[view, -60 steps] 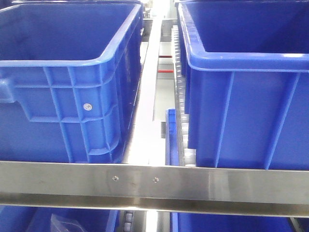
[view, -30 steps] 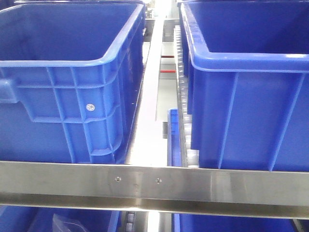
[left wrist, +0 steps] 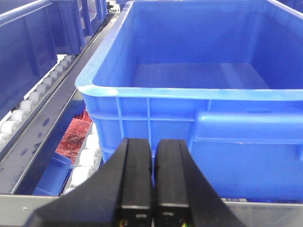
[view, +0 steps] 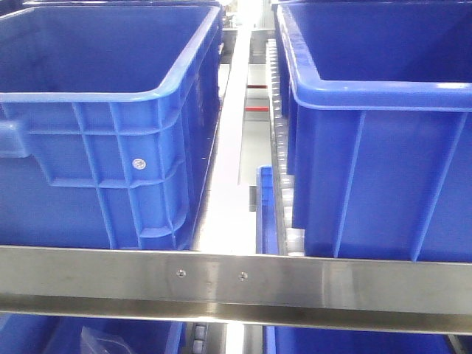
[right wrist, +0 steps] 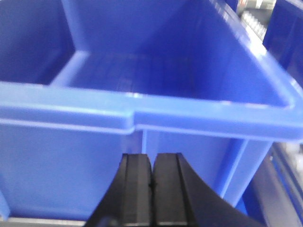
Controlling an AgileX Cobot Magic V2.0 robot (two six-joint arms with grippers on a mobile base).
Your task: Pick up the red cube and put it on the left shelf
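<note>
Left wrist view: red mesh-textured patch [left wrist: 75, 135] beneath rollers [left wrist: 87, 158].

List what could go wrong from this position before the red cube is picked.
1. No red cube is clearly visible; only a reddish patch shows below the roller track in the left wrist view, so the target may be misjudged.
2. Both the left gripper and right gripper are shut and sit close to blue plastic bin walls, so moving forward risks a collision.
3. The steel shelf rail crosses low in front and could snag an arm.
</note>
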